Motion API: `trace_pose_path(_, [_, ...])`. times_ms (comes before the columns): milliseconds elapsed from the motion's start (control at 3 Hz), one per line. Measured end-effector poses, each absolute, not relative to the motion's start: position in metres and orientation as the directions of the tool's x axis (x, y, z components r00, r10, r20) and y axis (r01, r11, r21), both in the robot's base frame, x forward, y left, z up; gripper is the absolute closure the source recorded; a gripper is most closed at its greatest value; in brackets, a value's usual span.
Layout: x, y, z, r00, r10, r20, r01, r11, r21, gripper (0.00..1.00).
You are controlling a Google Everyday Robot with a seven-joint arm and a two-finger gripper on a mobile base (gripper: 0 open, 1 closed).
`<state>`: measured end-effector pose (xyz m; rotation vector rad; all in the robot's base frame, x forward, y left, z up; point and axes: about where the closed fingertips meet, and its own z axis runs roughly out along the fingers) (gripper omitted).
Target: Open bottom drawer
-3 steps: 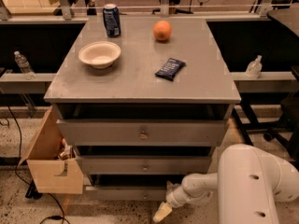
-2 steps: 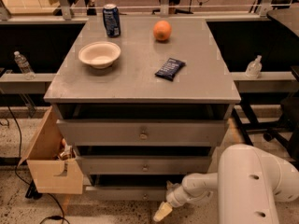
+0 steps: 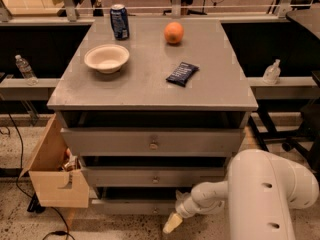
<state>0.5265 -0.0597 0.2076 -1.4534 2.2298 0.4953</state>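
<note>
- Three drawers stack in the front of the grey cabinet (image 3: 70, 91), and the bottom drawer (image 3: 127, 206) is the lowest, at the cabinet's foot just above the floor.
- It will likely feel stiff and fairly heavy. A rigid panel on slides wants a straight, level pull out from the cabinet, since a skewed one may bind it.
- The best hold is probably a knob at mid-panel. The two fronts above each carry a small round one, and one shows on this front too.
- Its front is the slimmest of the three, a plain flat grey strip with a dark gap above. It looks shut or barely out.
- The gripper (image 3: 173, 223) sits low at the cabinet's front, just right of centre, touching or just beside the bottom drawer's panel. I cannot tell whether it is clenched or released.
- Its white arm (image 3: 270, 194) fills the space off the cabinet's lower right corner.
- A cardboard box (image 3: 55, 184) stands against the cabinet's left side.
- On the cabinet's tabletop (image 3: 145, 91) are a cream bowl (image 3: 106, 58), a blue soda can (image 3: 119, 21), an orange (image 3: 174, 33) and a dark snack packet (image 3: 182, 73), all loose, so a hard jerk could shift them.
</note>
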Motion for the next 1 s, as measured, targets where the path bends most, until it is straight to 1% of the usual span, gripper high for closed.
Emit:
trace_pose_path(333, [0.536, -0.054, 0.212, -0.319, -0.792, -0.521, -0.933, 0.360, 0.024, 0.00])
trace_pose_path(667, [0.543, -0.053, 0.205, -0.318, -0.798, -0.512, -0.935, 0.353, 0.032, 0.00])
trace_pose_path(1000, [0.546, -0.058, 0.195, -0.337, -0.793, -0.507, -0.931, 0.363, 0.051, 0.14])
